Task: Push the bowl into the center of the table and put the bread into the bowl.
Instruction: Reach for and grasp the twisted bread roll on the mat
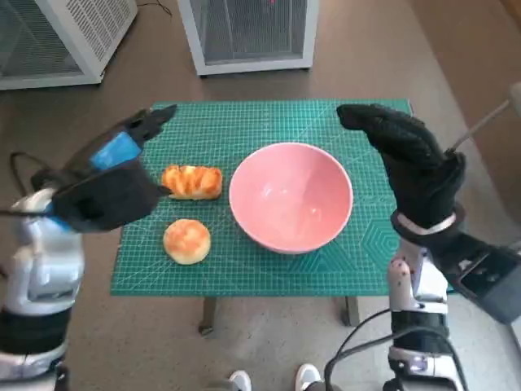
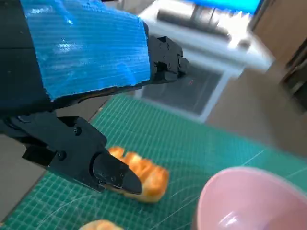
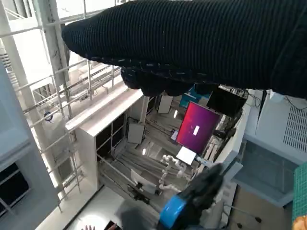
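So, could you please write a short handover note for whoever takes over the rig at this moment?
Left hand: open, holding nothing, raised over the mat's left side by the long bread roll.
Right hand: open, empty, raised off the pink bowl's right side.
The bowl sits about mid-mat, empty. The round bun lies nearer the robot, left of the bowl.
Done: the bowl looks roughly centred.
Left: put the bread into the bowl.
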{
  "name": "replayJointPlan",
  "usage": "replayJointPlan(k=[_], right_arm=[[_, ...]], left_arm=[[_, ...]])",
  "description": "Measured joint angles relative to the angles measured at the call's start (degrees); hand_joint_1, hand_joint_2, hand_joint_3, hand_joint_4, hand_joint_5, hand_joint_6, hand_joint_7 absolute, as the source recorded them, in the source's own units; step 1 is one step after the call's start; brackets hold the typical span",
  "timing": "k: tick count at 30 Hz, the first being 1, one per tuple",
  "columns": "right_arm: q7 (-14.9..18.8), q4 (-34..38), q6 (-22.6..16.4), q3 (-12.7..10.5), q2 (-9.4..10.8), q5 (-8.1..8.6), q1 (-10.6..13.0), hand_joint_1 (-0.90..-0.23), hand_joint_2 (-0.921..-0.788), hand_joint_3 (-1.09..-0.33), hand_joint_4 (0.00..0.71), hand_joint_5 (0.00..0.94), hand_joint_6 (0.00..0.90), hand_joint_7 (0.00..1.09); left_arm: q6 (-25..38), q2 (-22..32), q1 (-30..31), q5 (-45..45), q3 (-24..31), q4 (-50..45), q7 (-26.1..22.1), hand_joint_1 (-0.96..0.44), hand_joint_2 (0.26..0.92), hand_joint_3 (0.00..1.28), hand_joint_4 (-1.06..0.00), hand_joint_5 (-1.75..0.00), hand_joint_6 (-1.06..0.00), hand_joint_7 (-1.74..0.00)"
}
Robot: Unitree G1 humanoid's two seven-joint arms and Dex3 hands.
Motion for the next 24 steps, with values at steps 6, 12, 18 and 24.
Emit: replayJointPlan(k=[6, 12, 18, 24], right_arm=[[-0.21, 0.01, -0.25, -0.08, -0.07, 0.0, 0.25, -0.549, -0.921, -0.488, 0.341, 0.0, 0.061, 0.66], [-0.81, 0.0, -0.37, -0.11, -0.11, -0.04, 0.5, -0.543, -0.921, -0.487, 0.343, 0.001, 0.061, 0.66], [-1.25, -0.04, -0.63, -0.18, -0.21, -0.04, 0.79, -0.535, -0.921, -0.49, 0.344, 0.002, 0.062, 0.66], [-1.48, -0.09, -0.9, -0.23, -0.27, -0.05, 0.93, -0.533, -0.921, -0.495, 0.344, 0.002, 0.066, 0.66]], left_arm=[[1.85, -1.36, -5.09, 3.19, -5.7, 7.69, -0.44, 0.02, 0.71, 0.03, -0.04, 0.0, -0.21, -0.04], [0.67, -3.56, -8.8, 3.78, -8.96, 16.86, -0.36, 0.02, 0.713, 0.03, -0.04, 0.0, -0.22, -0.03], [-1.84, -5.61, -12.12, 4.46, -11.71, 26.71, 0.72, -0.01, 0.714, 0.03, -0.04, 0.0, -0.22, -0.03], [-5.83, -8.37, -16.46, 5.1, -14.47, 38.98, 3.7, -0.05, 0.713, 0.03, -0.04, 0.0, -0.23, -0.02]])
